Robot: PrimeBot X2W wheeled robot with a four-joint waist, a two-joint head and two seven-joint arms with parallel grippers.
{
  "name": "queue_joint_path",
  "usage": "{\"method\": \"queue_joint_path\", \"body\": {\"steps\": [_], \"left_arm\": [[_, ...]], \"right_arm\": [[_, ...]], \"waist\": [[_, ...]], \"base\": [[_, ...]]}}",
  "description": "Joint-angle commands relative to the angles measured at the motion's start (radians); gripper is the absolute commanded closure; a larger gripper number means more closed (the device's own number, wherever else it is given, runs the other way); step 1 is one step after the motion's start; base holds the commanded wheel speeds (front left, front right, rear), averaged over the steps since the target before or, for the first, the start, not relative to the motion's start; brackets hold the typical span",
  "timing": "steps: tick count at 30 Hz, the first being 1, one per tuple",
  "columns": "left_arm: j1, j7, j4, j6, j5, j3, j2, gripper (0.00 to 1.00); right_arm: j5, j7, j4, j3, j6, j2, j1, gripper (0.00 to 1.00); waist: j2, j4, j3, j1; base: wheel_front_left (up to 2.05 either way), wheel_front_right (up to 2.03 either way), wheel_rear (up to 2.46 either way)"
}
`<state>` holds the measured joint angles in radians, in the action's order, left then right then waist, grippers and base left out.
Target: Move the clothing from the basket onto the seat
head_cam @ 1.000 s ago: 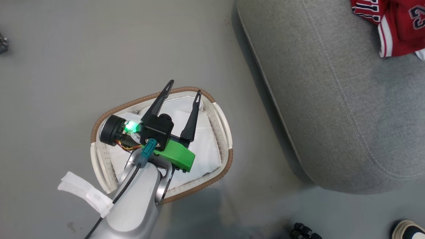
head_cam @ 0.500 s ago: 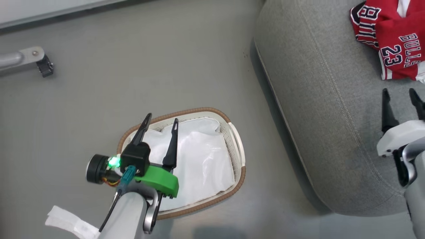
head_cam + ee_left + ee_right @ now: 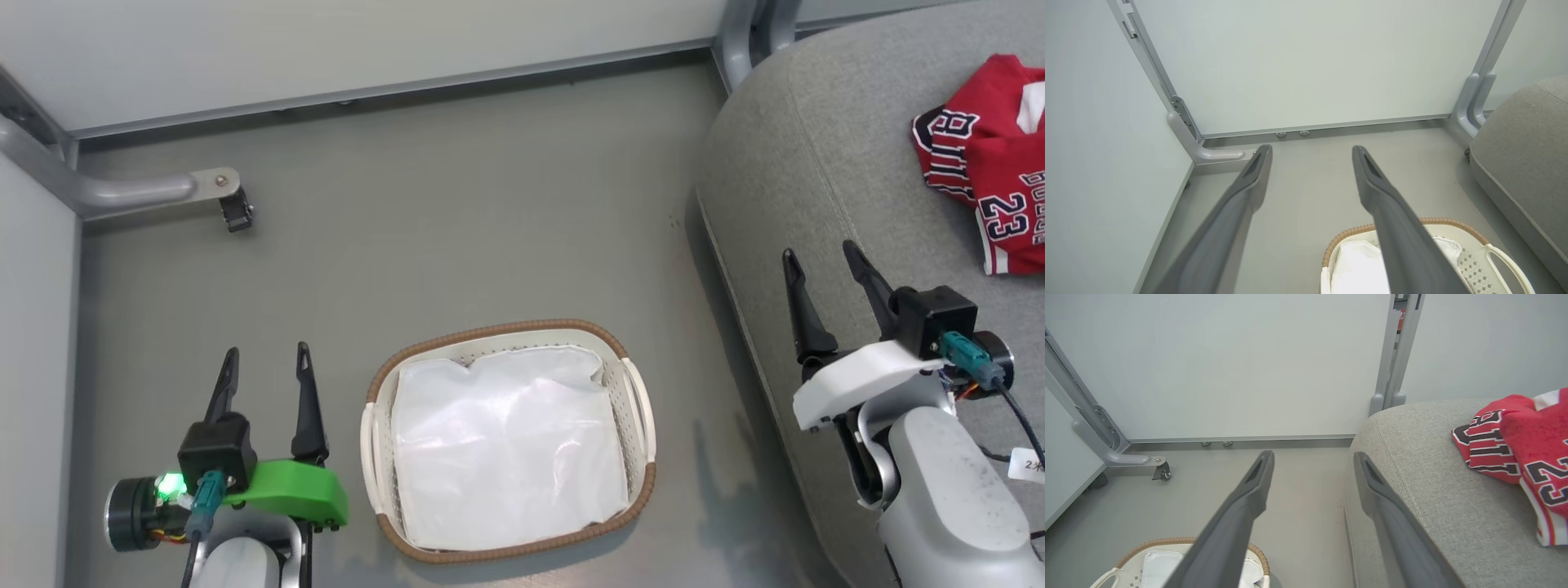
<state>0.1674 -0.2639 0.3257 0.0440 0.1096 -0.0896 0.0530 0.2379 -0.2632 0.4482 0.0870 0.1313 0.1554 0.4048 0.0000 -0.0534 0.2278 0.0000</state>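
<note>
Lying bunched on the seat (image 3: pixel 816 180), the clothing (image 3: pixel 992 163) sits well apart from the basket (image 3: pixel 490 331), off to the basket's right and farther from us. We see two red garments with white trim, one overlapping the other. The one nearer us shows the number 23, and the other shows black-and-white lettering that we cannot read whole. Both rest fully on the grey woven upholstery, touching each other.

Our right gripper (image 3: pixel 818 250) hovers to the right of the basket, between it and the clothing, above the rounded edge of the seat. Its two dark fingers are spread apart with nothing between them, and it touches neither the clothing nor the basket. In the right wrist view the red fabric lies to the right of these fingers.

The basket stands upright on the grey floor (image 3: pixel 490 204), near the seat but apart from it, and its white liner (image 3: pixel 506 449) lies crumpled inside.

Our left gripper (image 3: pixel 268 349) hangs just to the left of the basket, over the floor. Its fingers are also parted and empty, pointing away from us.

Beyond the basket, a pale wall panel (image 3: pixel 326 41) meets the floor, and a grey metal foot (image 3: pixel 220 188) stands beyond the basket to its left.
</note>
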Motion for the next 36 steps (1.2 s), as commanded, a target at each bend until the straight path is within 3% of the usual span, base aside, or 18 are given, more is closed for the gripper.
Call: {"method": "queue_joint_path", "body": {"steps": [1,10,21,22,26,36], "left_arm": [[-0.029,-0.001,-0.002,0.003,-0.01,0.018,0.003,0.0],[-0.148,-0.001,-0.02,-0.005,-0.01,0.089,-0.001,0.0],[-0.244,-0.001,-0.036,-0.046,0.085,0.083,-0.001,0.0],[-0.233,0.0,-0.033,-0.044,0.083,0.084,-0.002,1.0],[-0.234,0.002,0.001,-0.044,0.086,0.085,-0.008,1.0],[-0.205,0.056,-0.006,-0.062,0.275,0.105,-0.007,1.0]], "right_arm": [[0.002,-0.002,-0.006,-0.001,-0.001,-0.008,-0.029,0.0],[-0.004,-0.002,0.001,0.01,-0.001,-0.044,-0.145,0.0],[-0.003,-0.002,-0.009,0.012,-0.001,-0.055,-0.247,0.0],[-0.001,0.0,-0.007,0.013,0.0,-0.055,-0.234,1.0],[0.003,0.002,0.022,0.015,0.0,-0.064,-0.251,1.0],[0.186,0.055,-0.007,-0.018,0.0,-0.069,-0.254,1.0]], "waist": [[0.0,0.057,-0.062,0.0],[0.0,0.075,-0.145,0.0],[0.0,0.065,-0.205,0.0],[0.0,0.068,-0.202,0.0],[0.0,0.067,-0.204,0.0],[0.0,0.066,-0.206,0.0]], "base": [[0.0,0.0,0.0],[0.0,0.0,0.0],[0.0,0.0,0.0],[0.0,0.0,0.0],[0.0,0.0,0.0],[0.0,0.0,0.0]]}}
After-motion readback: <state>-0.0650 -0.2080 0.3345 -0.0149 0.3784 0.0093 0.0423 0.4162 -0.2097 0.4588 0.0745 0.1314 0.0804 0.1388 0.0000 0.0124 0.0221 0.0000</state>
